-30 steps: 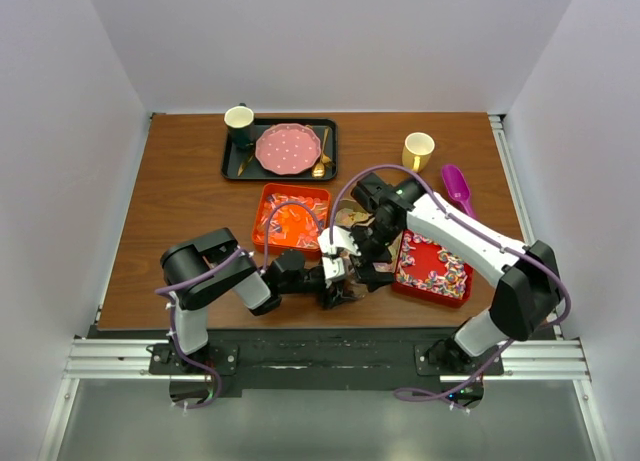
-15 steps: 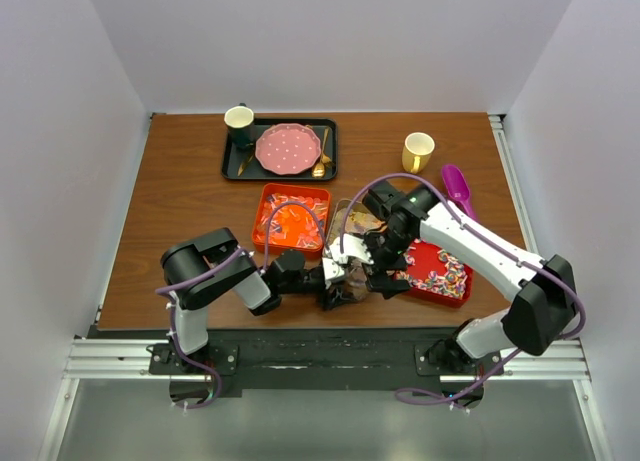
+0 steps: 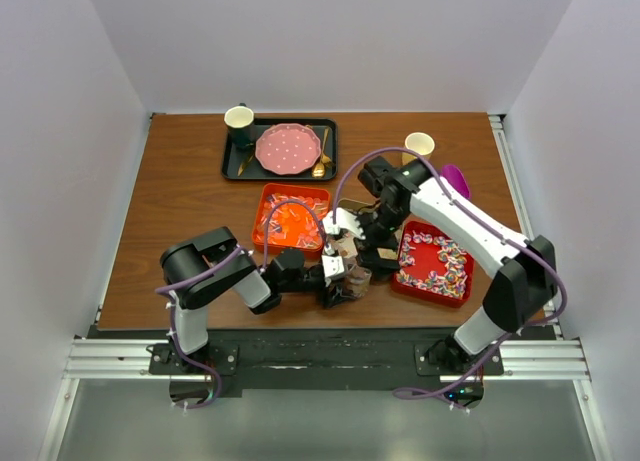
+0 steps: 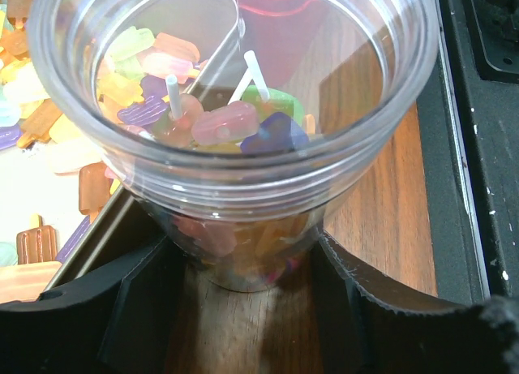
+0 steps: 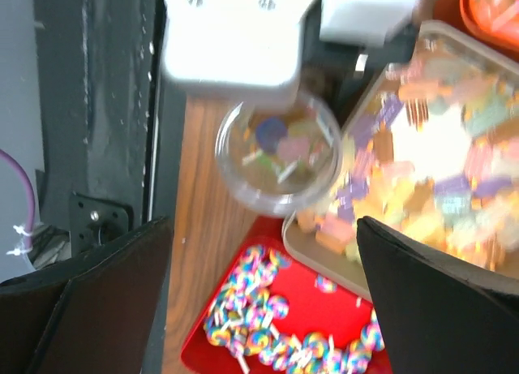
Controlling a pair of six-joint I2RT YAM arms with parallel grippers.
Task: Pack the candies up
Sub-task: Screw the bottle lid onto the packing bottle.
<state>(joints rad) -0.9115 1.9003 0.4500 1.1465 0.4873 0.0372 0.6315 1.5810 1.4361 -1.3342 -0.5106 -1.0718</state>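
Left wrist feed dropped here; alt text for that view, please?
A clear plastic cup, part-filled with pastel popsicle-shaped gummies, is gripped low between the black jaws of the left gripper. Beside it sits a tray of more gummies on the wooden table.

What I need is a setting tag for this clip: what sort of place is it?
Probably a lab robot test cell: plain white walls box in a wooden table, left arm and right arm are bolted to a metal rail, candies lie sorted in trays.
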